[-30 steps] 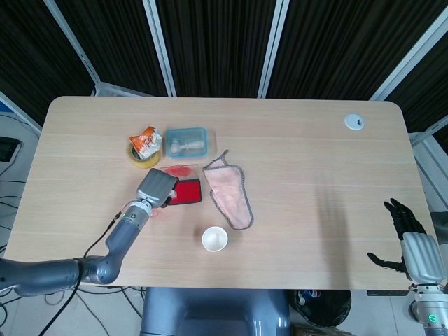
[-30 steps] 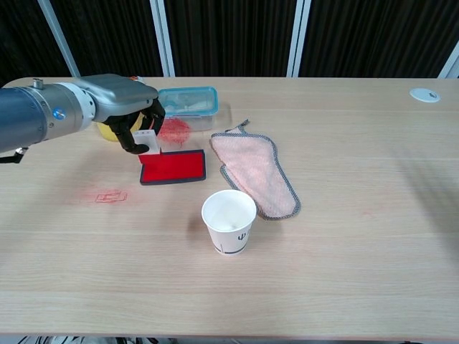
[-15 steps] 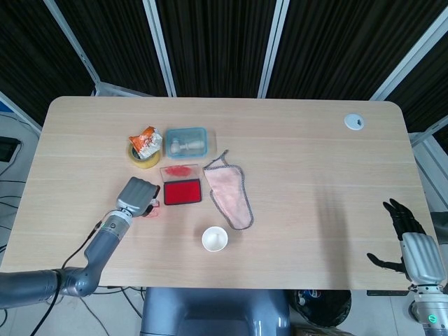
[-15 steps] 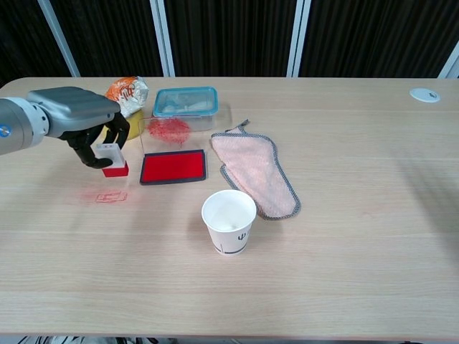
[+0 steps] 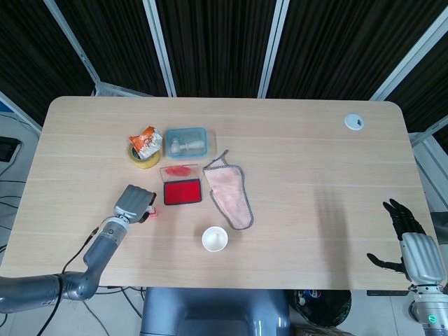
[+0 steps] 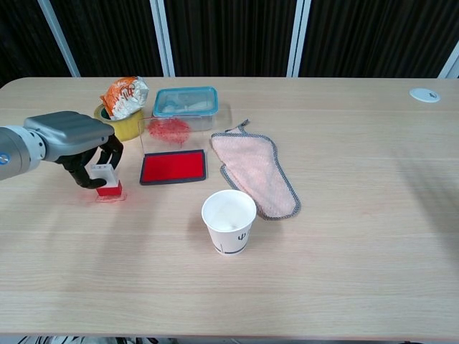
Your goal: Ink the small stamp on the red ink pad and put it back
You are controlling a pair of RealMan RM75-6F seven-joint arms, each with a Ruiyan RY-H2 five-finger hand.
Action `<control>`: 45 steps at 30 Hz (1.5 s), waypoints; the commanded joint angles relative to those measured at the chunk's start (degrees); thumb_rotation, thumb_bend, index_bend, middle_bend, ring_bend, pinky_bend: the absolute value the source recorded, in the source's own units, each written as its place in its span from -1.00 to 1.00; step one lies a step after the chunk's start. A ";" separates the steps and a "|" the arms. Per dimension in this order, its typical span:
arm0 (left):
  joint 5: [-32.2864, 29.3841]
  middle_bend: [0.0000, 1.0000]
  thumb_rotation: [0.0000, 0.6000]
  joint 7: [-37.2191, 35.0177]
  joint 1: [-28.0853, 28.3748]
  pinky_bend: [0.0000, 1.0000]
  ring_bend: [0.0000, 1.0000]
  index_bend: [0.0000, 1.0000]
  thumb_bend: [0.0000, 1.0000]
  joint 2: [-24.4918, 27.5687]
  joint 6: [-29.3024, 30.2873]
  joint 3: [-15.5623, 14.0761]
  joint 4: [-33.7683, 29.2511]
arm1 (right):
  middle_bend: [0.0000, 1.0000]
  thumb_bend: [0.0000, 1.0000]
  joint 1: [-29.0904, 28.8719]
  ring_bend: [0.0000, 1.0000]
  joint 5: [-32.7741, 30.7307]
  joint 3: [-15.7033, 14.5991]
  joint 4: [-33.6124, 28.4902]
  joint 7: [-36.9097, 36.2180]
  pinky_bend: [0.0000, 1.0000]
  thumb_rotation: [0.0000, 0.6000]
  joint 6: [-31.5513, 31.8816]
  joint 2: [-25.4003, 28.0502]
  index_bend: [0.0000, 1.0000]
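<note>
— What has changed?
— The left hand [image 6: 79, 147], clamped on the stamp [image 6: 107, 180], has carried it off the ink pad [image 6: 173, 167] and down onto the table's left side.
— So?
— Inking looks done; release remains. The right hand [image 5: 413, 245] idles, fingers apart.

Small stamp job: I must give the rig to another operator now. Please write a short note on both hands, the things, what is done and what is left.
Left hand: holds the small stamp, set on the table left of the red ink pad, over a red outline.
Right hand: open, holds nothing, at the table's right edge.
Ink pad: open, with its clear lid up behind it.
Done: the stamp is away from the pad, apparently back down.
Left: let go of the stamp and draw the hand back.
</note>
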State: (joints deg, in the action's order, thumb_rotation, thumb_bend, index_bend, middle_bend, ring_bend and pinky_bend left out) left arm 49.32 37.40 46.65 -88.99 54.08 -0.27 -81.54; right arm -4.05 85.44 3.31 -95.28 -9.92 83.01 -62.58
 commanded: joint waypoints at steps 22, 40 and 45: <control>-1.62 0.11 1.00 1.82 -0.82 -0.10 -0.24 0.12 -0.26 -0.95 -1.07 0.50 1.31 | -1.00 -0.69 0.01 -1.00 -0.01 -0.04 -0.04 -0.05 -0.63 1.00 -0.05 0.04 -1.00; -3.45 -0.34 1.00 5.41 -1.21 -0.27 -0.51 -0.27 -0.47 -0.91 1.34 1.08 0.29 | -1.00 -0.69 0.06 -1.00 0.15 -0.08 -0.07 -0.04 -0.63 1.00 0.08 0.05 -1.00; -3.80 -0.36 1.00 5.77 -1.25 -0.28 -0.52 -0.28 -0.50 -0.65 1.48 1.26 -0.17 | -1.00 -0.68 0.07 -1.00 0.18 -0.09 -0.09 -0.02 -0.63 1.00 0.12 0.04 -1.00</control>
State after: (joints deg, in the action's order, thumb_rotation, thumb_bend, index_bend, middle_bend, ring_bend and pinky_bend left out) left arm 45.54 43.14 45.40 -89.67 55.54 0.97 -81.67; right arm -3.98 85.62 3.23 -95.37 -9.94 83.13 -62.55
